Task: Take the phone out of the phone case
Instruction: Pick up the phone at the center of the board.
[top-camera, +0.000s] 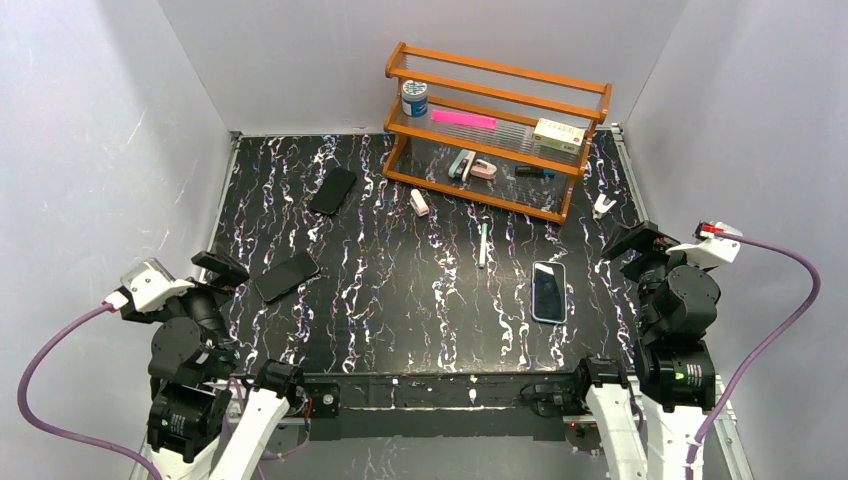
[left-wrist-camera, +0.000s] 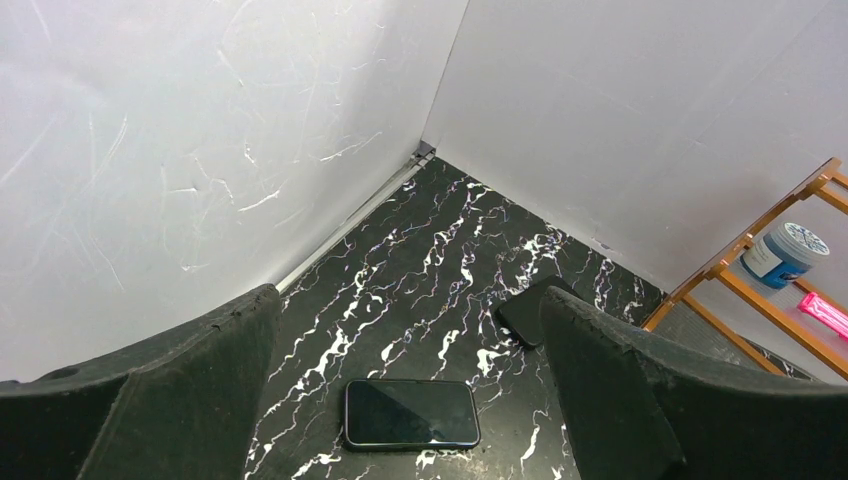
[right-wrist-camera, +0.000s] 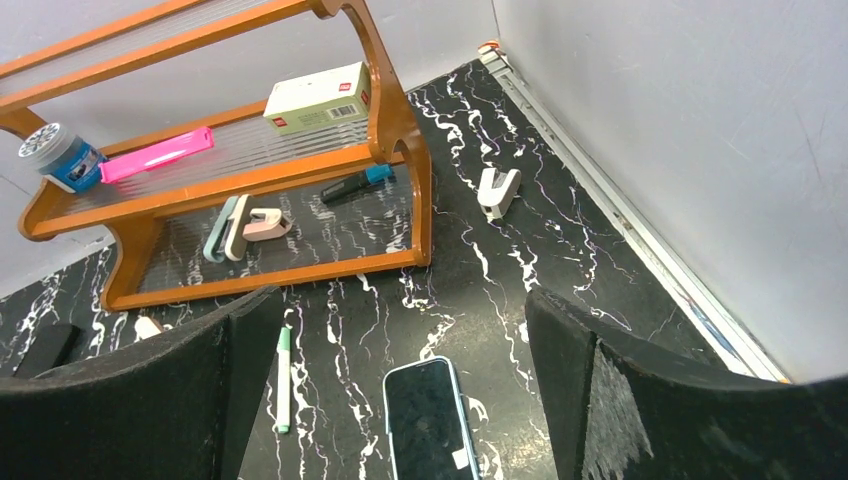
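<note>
A phone in a light blue phone case (top-camera: 548, 291) lies screen up on the right side of the black marbled table (top-camera: 420, 300). In the right wrist view the cased phone (right-wrist-camera: 430, 420) sits just below and between the fingers. My right gripper (top-camera: 640, 243) (right-wrist-camera: 400, 300) hovers open to its right, touching nothing. A dark phone (top-camera: 287, 276) (left-wrist-camera: 410, 413) lies at the left, and another dark slab (top-camera: 333, 190) (left-wrist-camera: 528, 310) lies farther back. My left gripper (top-camera: 222, 268) (left-wrist-camera: 408, 300) hangs open above the nearer dark phone, nothing held.
An orange wooden rack (top-camera: 497, 130) stands at the back with a blue jar (top-camera: 414, 97), a pink bar (top-camera: 463, 119), a box (top-camera: 558, 134) and small items. A green pen (top-camera: 482, 243), a pink-white piece (top-camera: 419, 202) and a white clip (top-camera: 603, 206) lie on the table. White walls enclose three sides.
</note>
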